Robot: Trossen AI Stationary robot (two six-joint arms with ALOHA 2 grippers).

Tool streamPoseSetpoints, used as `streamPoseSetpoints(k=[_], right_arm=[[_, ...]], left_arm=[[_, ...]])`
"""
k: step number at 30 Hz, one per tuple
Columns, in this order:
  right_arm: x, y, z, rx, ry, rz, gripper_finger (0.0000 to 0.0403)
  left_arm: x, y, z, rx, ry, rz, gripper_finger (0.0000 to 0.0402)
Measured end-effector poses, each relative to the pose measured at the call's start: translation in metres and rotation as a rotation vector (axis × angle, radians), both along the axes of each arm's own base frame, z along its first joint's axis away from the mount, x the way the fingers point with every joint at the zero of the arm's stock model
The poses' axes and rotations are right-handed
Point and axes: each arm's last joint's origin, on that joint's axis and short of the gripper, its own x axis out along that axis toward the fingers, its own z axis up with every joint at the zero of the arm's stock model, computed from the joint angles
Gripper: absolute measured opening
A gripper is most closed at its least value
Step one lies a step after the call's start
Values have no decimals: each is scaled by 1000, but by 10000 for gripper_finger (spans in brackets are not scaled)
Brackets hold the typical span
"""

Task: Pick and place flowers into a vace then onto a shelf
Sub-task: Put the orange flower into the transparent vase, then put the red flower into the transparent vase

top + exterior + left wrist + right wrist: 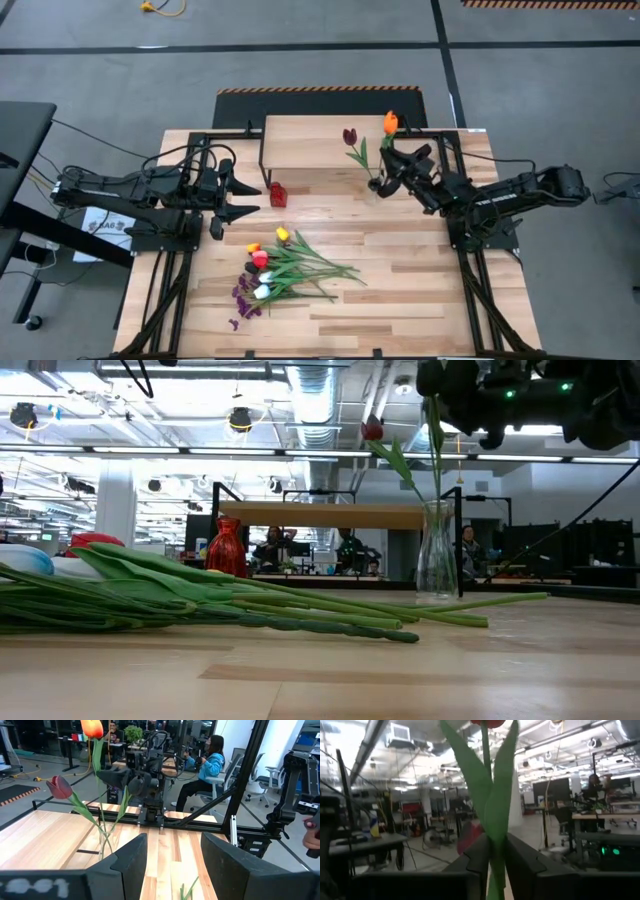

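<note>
My right gripper point(390, 160) is shut on an orange tulip point(390, 123) and stands above a clear glass vase point(437, 555) near the table's far right. A dark maroon tulip point(60, 787) leans in that vase. The other flowers point(285, 268), in red, yellow, pink, white and purple, lie in a bunch on the tabletop nearer the front. The shelf point(320, 135) stands at the far edge. My left gripper point(238, 196) hovers open at the table's left and holds nothing. My right gripper pinches the orange tulip's green stem and leaves point(495, 847) between its two fingers, below the blossom. The fingers come level from the table's right and lie across the stem. The tulip stands upright, and its stem point(436, 470) runs down into the glass vase.
A small red vase point(277, 193) stands just past my left gripper, in front of the shelf. Black frame rails point(165, 290) run along both table sides. People sit at desks point(207, 767) beyond the table. Bare wood point(420, 280) lies at the near right.
</note>
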Motion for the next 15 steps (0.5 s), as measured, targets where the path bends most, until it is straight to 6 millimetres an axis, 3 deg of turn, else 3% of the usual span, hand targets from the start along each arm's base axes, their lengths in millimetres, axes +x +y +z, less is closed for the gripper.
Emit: streamPoseSetpoints(k=[15], right_arm=[[-12,15,-2,44,185,-16,142]], left_arm=[[0,0,0,-11,0,1,176]])
